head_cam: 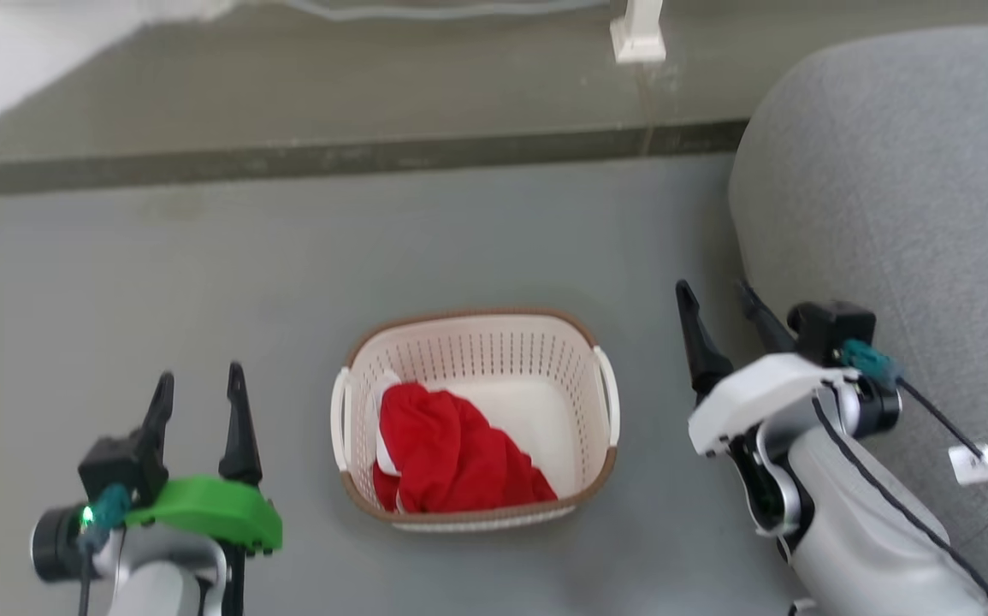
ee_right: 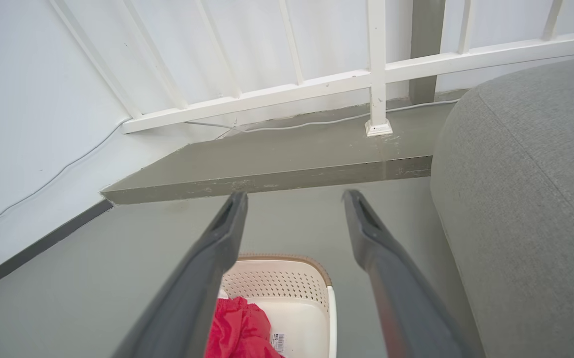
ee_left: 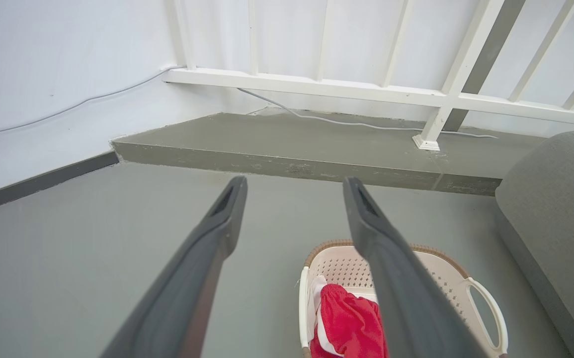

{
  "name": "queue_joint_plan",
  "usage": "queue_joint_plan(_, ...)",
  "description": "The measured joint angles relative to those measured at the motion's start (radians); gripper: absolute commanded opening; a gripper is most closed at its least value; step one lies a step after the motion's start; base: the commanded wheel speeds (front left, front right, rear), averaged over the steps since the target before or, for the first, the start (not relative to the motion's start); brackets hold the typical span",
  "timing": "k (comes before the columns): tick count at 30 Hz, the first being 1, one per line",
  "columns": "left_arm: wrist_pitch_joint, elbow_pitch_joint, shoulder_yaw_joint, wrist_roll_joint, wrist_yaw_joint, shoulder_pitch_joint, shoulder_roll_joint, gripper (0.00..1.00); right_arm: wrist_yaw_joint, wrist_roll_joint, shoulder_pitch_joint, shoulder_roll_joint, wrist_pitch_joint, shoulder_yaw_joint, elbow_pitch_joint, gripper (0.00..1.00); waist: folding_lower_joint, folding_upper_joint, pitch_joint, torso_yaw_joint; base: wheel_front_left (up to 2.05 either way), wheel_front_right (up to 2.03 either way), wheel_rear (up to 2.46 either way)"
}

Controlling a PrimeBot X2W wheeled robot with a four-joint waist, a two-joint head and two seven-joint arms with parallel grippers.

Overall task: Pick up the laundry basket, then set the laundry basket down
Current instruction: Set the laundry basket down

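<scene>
Step in hand is unsettled: the laundry basket point(head_cam: 476, 351) sits upright on the floor point(head_cam: 203, 274) at lower middle of the head view, a red garment point(head_cam: 451, 453) inside, while the left end effector point(head_cam: 201, 374) at lower left and the right end effector point(head_cam: 712, 289) at right both stand spread, holding nothing, clear of its handles point(head_cam: 612, 393). That fits a basket awaiting its lift or one already set back down. In both wrist views dark fingers point(ee_left: 219, 233) and the bottom edge cut off its near part, and what may be a sticker point(ee_right: 278, 342) is unreadable.

grey upholstered seat point(head_cam: 887, 171), perhaps a sofa | white railing point(ee_left: 316, 88) | red cloth point(head_cam: 451, 453) | raised step point(head_cam: 288, 94)
</scene>
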Motion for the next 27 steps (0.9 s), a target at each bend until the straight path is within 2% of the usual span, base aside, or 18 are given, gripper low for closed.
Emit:
queue_joint_plan(9, 0.0, -0.119, 0.049, 0.039, 0.007, 0.115, -0.016, 1.0, -0.001, -0.06, 0.118, 0.001, 0.0, -0.051, -0.12, 1.0, 0.0, 0.0, -0.074, -0.009, 0.0, 0.0, 0.0)
queue_joint_plan(27, 0.0, -0.263, 0.073, 0.09, 0.009, 0.229, -0.026, 1.0, -0.001, -0.138, 0.255, 0.025, 0.0, -0.142, -0.246, 1.0, 0.0, 0.0, -0.09, -0.023, 0.0, 0.0, 0.0)
